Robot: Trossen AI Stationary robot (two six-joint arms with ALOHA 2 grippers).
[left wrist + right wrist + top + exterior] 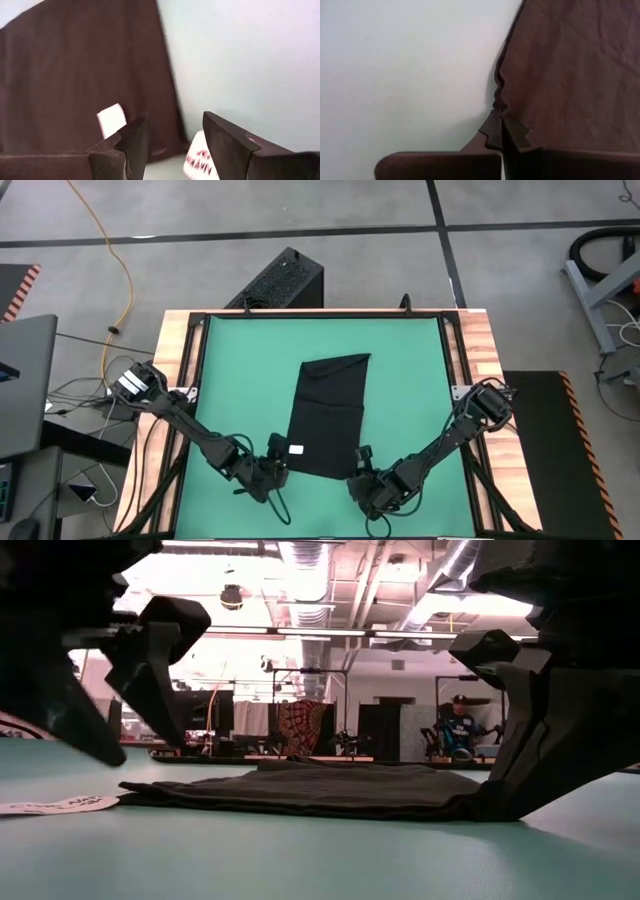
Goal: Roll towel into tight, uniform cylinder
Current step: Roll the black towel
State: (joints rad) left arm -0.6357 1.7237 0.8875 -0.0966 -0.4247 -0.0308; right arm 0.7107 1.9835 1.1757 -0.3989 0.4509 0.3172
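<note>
1. The flat black cloth towel lies unrolled mid-way on the green mat; judging by this, the rolling is only starting at the near edge.
2. The left gripper sits low at the near-left corner by the white tag, fingers spread and empty.
3. The right gripper is pinched onto the near-right corner; next, both should curl that edge forward evenly.

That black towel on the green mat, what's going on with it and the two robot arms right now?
The black towel lies flat and unrolled on the green mat, folded into a long strip. Both arms are at its near end: the left gripper is open at the corner beside the white tag, and the right gripper is down at the opposite near corner, with a fold of cloth at its fingertip. Rolling has not started.
</note>
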